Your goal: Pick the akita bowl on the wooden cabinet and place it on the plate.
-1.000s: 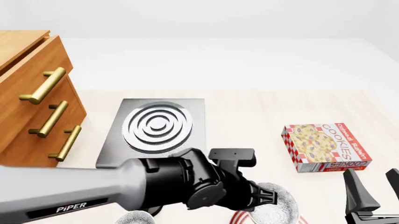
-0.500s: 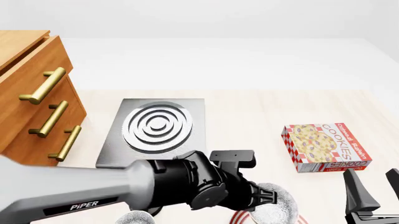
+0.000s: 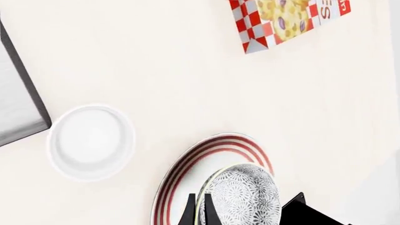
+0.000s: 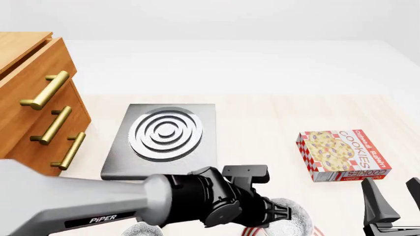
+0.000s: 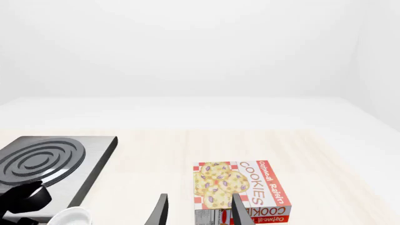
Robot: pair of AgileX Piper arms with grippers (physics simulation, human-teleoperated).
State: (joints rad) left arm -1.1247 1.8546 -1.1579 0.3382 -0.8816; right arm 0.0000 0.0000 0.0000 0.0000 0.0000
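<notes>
Your left gripper (image 3: 197, 212) is closed on the rim of the bowl (image 3: 240, 197), one finger inside and one outside. The bowl is over the plate (image 3: 187, 164), on its side toward the cookie box (image 3: 284, 18); you cannot tell if it touches the plate. The ramekin (image 3: 92, 141) stands beside the plate, near the stove (image 4: 164, 137). The cabinet (image 4: 36, 103) is well apart. Your right gripper (image 5: 196, 213) has its fingers apart and holds nothing.
</notes>
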